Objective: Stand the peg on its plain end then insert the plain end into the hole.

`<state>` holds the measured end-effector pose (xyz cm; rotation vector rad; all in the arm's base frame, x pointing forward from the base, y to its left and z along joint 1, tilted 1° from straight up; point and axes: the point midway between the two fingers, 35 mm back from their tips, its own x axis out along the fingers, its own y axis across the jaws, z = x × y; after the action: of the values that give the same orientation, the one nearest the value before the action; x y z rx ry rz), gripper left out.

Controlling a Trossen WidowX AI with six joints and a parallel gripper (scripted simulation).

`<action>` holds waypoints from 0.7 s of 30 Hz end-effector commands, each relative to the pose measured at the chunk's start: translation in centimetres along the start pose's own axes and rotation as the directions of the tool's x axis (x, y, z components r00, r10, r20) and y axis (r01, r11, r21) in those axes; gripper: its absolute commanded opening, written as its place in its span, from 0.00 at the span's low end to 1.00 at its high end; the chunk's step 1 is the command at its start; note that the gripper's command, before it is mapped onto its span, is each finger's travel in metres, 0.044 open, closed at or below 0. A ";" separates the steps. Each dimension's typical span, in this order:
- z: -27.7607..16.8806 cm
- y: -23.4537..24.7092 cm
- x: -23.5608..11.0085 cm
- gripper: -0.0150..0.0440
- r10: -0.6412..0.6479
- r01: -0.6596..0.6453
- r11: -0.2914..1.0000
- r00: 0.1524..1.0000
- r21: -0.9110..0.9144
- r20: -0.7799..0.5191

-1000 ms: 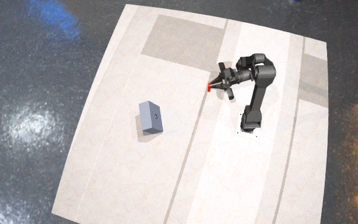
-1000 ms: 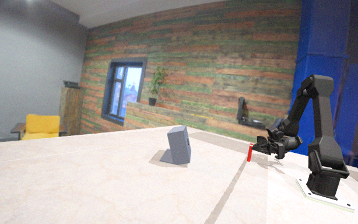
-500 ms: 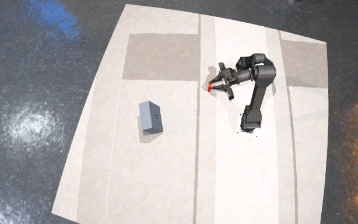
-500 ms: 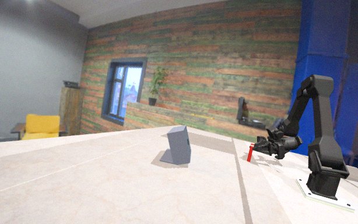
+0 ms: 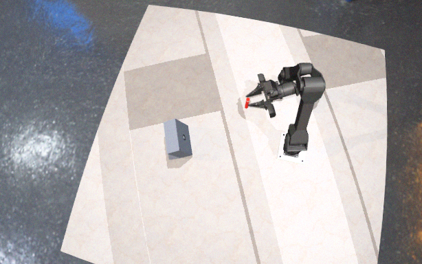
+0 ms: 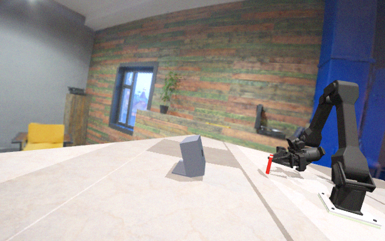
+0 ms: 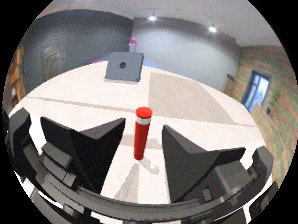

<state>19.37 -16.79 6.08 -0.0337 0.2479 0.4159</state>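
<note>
The red peg [image 5: 247, 102] stood upright on the table, its pale band at the top end and its plain end down on the surface, well in from the far edge and toward the right side of the top. Nothing touched it; it stood free. The grey sloped panel [image 5: 177, 137] sat well apart from the peg, nearer the left edge, around mid-depth of the table, with one small dark hole [image 5: 183, 137] in its tilted face.

Red peg [image 7: 140, 137] (white band), grey panel [image 5: 177, 138]
</note>
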 end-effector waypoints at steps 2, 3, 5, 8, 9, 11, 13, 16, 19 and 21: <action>0.0 0.0 0.0 0.79 0.000 0.000 1.000 1.000 0.000 0.000; 0.0 0.0 0.0 0.83 0.000 0.000 1.000 1.000 0.000 0.000; 0.0 0.0 0.0 0.92 0.000 0.000 1.000 1.000 0.000 0.000; 0.0 0.0 0.0 1.00 0.000 0.000 1.000 1.000 0.000 0.000; 0.0 0.0 0.0 1.00 0.000 0.000 1.000 1.000 0.000 0.000; 0.0 0.0 0.0 1.00 0.000 0.000 1.000 1.000 0.000 0.000; 0.0 0.0 0.0 1.00 0.000 0.000 1.000 1.000 0.000 0.000; 0.0 0.0 0.0 1.00 0.000 0.000 1.000 1.000 0.000 0.000; 2.3 -0.7 -0.8 1.00 -0.009 0.009 1.000 1.000 -0.004 -0.003; 5.8 -1.2 -1.8 1.00 -0.021 0.021 1.000 1.000 -0.008 -0.008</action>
<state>19.39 -17.01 7.71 -0.0111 0.2537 0.4148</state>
